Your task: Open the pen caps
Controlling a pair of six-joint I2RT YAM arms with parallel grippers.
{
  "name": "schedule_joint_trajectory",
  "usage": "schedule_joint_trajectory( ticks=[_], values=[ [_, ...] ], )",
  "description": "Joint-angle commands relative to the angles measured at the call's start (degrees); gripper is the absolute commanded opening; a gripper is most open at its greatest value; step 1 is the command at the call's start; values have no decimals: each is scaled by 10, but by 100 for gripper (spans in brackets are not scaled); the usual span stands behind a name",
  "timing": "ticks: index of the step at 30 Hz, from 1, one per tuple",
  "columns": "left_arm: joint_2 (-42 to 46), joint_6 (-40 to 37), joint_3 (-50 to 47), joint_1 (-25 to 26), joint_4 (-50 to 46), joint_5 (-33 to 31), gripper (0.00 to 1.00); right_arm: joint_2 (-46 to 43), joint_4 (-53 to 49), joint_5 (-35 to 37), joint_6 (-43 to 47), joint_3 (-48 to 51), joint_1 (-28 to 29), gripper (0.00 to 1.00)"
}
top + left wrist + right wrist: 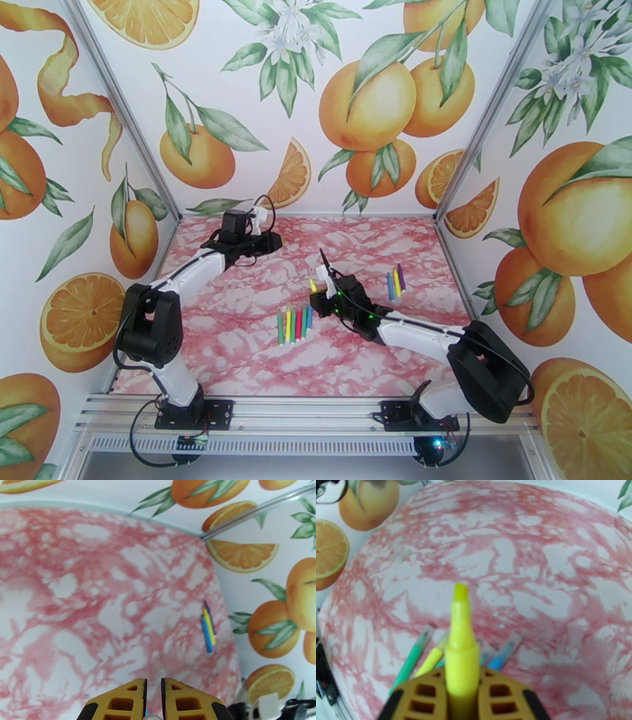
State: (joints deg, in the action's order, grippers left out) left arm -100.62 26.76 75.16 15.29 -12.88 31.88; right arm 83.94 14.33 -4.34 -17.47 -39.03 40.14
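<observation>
Jaws of right gripper (462,675) tight around yellow marker (461,626), rear end hidden.

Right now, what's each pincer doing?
Left pincer: closed; whether it grips anything cannot be told.
Right pincer: closed on the uncapped yellow marker pen.

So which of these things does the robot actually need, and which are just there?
For the job: yellow marker, gripped by the right end effector; row of markers mid-table; three markers at the right.
Just there: pink marbled tabletop; orange-print walls.
</observation>
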Motion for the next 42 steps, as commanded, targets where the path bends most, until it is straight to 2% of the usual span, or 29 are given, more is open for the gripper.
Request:
schedule_joint_trajectory(
  ticks=[1, 12, 21, 29, 42],
  values=[
    [27, -59, 23, -1, -84, -45, 0, -9, -24, 56, 2, -26, -7, 0],
    [30, -134, 23, -1, -218, -197, 0, -5, -103, 132, 3, -62, -55, 0],
    [7, -145, 22, -1, -262, -288, 0, -1, -185, 189, 16, -93, -98, 0],
    [-12, -149, 24, -1, -274, -341, 0, 18, -253, 251, 34, -119, -135, 0],
    [-44, -150, 22, -1, -281, -399, 0, 75, -309, 305, 58, -156, -178, 0]
  ],
)
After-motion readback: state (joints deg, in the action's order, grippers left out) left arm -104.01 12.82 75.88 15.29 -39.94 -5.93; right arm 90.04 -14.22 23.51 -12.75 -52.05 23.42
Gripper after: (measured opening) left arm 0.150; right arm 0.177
